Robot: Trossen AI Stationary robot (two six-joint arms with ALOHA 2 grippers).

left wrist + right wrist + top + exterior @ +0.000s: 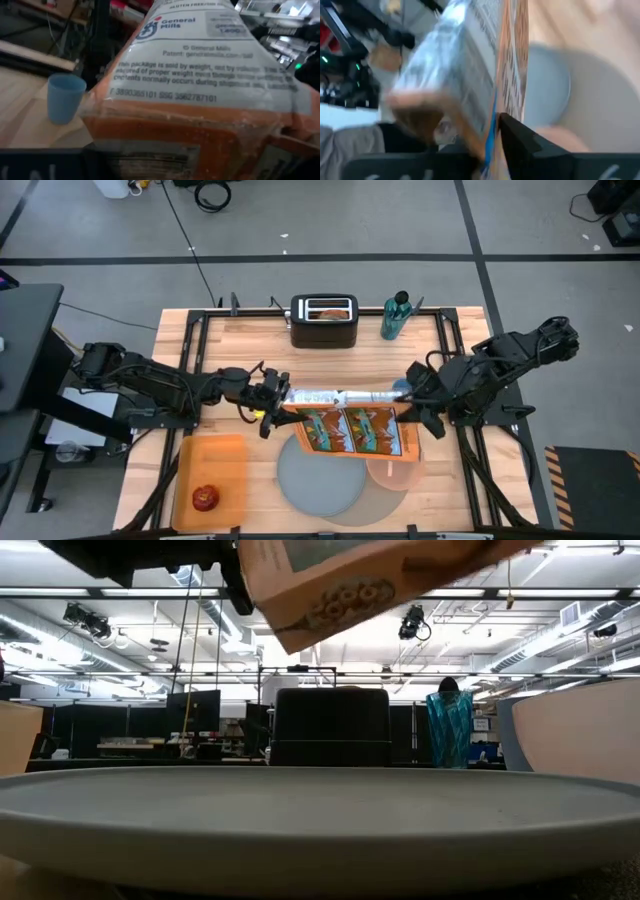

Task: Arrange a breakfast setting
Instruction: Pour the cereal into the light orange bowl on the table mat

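An orange cereal box [352, 428] with a white printed side panel at its top hangs in the air between both grippers, over the grey-blue plate [315, 478] and the translucent pink bowl [392, 468]. Both lie on the round grey mat [388, 498]. My left gripper [272, 408] is at the box's left end and my right gripper [410, 408] at its right end. Both are shut on it. The small blue cup [64, 97] stands on the table behind the box. The red apple [205, 498] lies on an orange board [212, 460]. No spoon shows. My left gripper holds the box by its left end [285, 412], coming level from the table's left. The box itself fills most of the left wrist view. The box is lifted clear and tilted. My right gripper pinches the box's right end, with one dark finger [520, 142] against the orange printed face [512, 85] and the box's edge between the fingers. It comes slanting down from the table's right. The box is clear of the plate and bowl.
A black toaster [324, 320] with something tan in its slot stands at the far edge, with a teal bottle [396, 315] to its right. In the low view the plate's rim [320, 810] fills the foreground and the bowl [580, 730] stands at the right.
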